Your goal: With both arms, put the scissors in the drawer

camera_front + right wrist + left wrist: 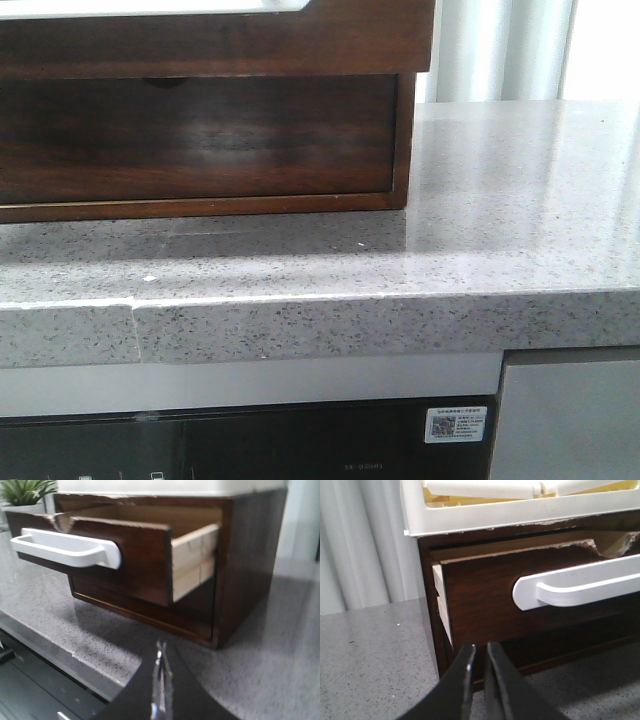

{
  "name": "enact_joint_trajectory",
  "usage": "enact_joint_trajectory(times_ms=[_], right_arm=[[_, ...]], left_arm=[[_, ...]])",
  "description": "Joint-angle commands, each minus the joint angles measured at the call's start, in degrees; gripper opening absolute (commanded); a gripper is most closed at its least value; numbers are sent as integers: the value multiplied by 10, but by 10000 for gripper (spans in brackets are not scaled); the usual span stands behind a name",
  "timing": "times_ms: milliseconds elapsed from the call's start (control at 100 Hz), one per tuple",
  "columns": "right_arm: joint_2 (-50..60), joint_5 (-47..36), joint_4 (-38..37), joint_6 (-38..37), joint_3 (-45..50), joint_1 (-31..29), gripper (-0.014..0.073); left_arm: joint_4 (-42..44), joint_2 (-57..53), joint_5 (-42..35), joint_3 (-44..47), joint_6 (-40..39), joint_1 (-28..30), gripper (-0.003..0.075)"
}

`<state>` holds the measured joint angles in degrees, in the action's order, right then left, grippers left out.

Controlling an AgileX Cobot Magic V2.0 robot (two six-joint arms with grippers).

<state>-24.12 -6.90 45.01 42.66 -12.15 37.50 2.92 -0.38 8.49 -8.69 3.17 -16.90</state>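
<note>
The scissors do not show in any view. The drawer (210,45) is pulled out of the wooden cabinet (405,140) and overhangs the top of the front view. A white handle (580,582) runs across the drawer (480,600) in the left wrist view. My left gripper (481,651) hovers low before its left corner, fingers nearly together with a thin slit and nothing between them. My right gripper (161,647) is shut and empty, above the counter off the drawer's (145,555) right corner. Neither gripper appears in the front view.
Below the open drawer is a second dark drawer front (200,130) with a half-round notch. A white tray (520,512) sits on top of the cabinet. The speckled grey countertop (500,200) ends at a front edge above a dark appliance (250,445). A potted plant (25,490) stands behind.
</note>
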Motion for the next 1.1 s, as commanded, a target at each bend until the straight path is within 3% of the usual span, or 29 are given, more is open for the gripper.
enact_joint_trajectory(times_ms=[0,850,1090], right_arm=[[-1,-48,51,0,-6,-1,-113],[-1,-47,54,0,-2,-1,-116],[-1,-47,54,0,-2,-1,-116]], left_arm=[[-13,-18,-42,-13,-6,-3,4],[-12,-18,-44,10,-6,-1,3],[-50,-18,-45,39,-6,102,3]])
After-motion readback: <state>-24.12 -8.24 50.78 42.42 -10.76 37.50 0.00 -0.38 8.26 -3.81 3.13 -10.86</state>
